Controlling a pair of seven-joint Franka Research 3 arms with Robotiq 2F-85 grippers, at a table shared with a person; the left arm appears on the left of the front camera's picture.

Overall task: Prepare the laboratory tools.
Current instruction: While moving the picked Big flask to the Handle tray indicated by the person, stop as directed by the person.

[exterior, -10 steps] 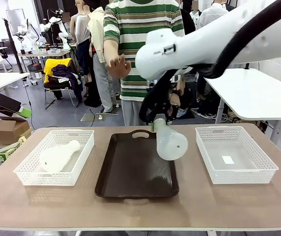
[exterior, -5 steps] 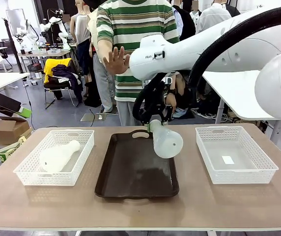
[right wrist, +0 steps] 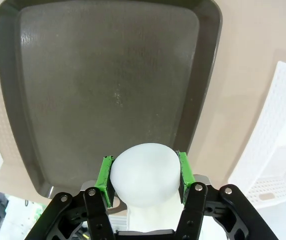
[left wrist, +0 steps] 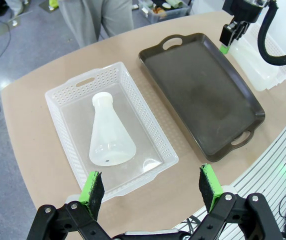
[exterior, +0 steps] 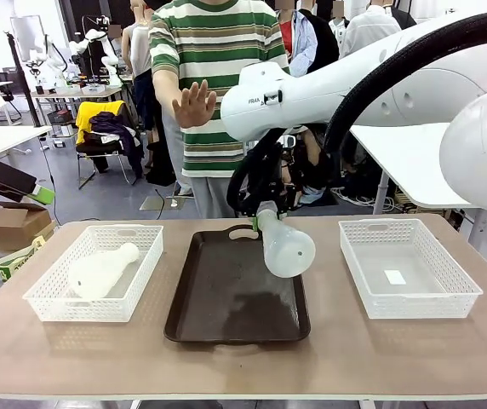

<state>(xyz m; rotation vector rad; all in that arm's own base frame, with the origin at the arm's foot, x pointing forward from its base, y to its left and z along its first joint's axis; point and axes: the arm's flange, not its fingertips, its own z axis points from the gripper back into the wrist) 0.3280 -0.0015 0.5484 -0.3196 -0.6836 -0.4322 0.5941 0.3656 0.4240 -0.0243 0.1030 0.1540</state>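
One frosted conical flask (exterior: pixel 287 249) hangs tilted above the right side of the dark brown tray (exterior: pixel 226 298), base toward me and downward. My right gripper (exterior: pixel 266 213) is shut on its neck; in the right wrist view the green pads (right wrist: pixel 105 172) clamp the flask (right wrist: pixel 143 180) over the tray (right wrist: pixel 108 75). The second flask (exterior: pixel 99 273) lies on its side in the left white mesh basket (exterior: pixel 52 307). In the left wrist view my left gripper (left wrist: pixel 152 189) is open high above that flask (left wrist: pixel 110 135), holding nothing.
A white mesh basket (exterior: pixel 409 298) with a small white label in it stands right of the tray. A person in a striped shirt stands at the far side with a raised open hand (exterior: pixel 194 104). The table front edge (exterior: pixel 243 375) is bare.
My right arm has carried the flask a little left and back over the tray, turning it more upright. The person's raised hand has drifted left. The basket flask has not moved.
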